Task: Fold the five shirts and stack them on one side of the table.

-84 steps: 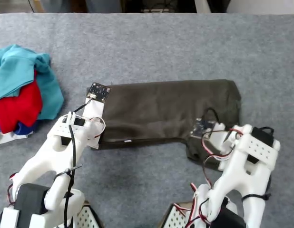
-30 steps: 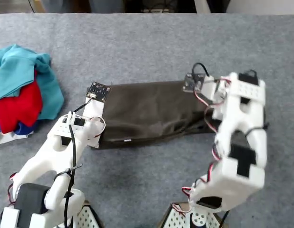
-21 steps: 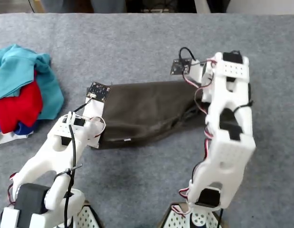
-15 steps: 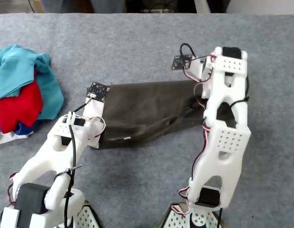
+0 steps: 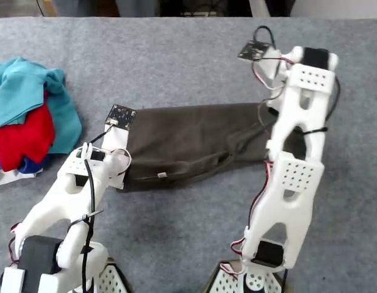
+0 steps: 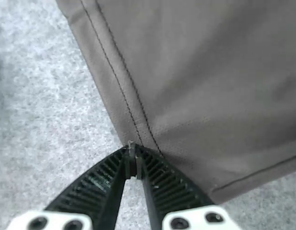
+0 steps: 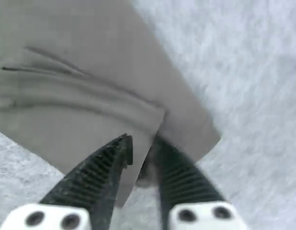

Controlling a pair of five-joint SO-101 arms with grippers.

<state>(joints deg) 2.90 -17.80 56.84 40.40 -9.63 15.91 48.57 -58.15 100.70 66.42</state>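
The brown shirt lies folded into a long band across the middle of the grey table, rumpled at its right end. My left gripper is pinched tight on its hemmed left edge, and my right gripper hangs above the shirt's right end, jaws a narrow gap apart and holding nothing. The heap of teal, red and blue shirts sits well apart at the table's left edge.

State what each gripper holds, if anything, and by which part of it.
The left gripper pinches the dark brown cloth shirt by its stitched hem edge. Whether the right gripper grips that shirt cannot be told.
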